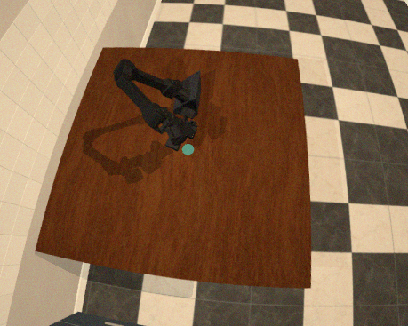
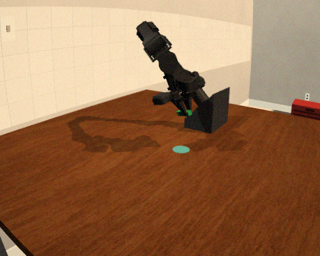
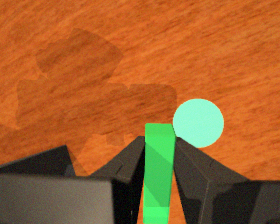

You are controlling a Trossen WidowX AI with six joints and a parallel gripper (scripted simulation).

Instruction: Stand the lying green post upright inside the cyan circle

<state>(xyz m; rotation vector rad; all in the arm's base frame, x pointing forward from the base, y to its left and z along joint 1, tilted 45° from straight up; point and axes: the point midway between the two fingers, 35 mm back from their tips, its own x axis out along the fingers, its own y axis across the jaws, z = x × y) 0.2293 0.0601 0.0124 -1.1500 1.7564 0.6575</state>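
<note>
My gripper [image 3: 158, 143] is shut on the green post [image 3: 159, 172], which stands out between the two dark fingers in the wrist view. The post's free end lies just left of the cyan circle [image 3: 198, 123] in that view. In the exterior view the post [image 2: 182, 114] shows as a small green piece at the fingertips [image 2: 184, 111], held above the table and behind the cyan circle [image 2: 181, 149]. In the top view the gripper [image 1: 181, 134] hangs just up and left of the circle [image 1: 188, 149], and the post is hidden by the arm.
A dark wedge-shaped block [image 2: 209, 111] stands on the wooden table right beside the gripper, to its right in the exterior view. The arm's shadow lies left of the circle. A red box [image 2: 309, 109] sits on the floor beyond the table.
</note>
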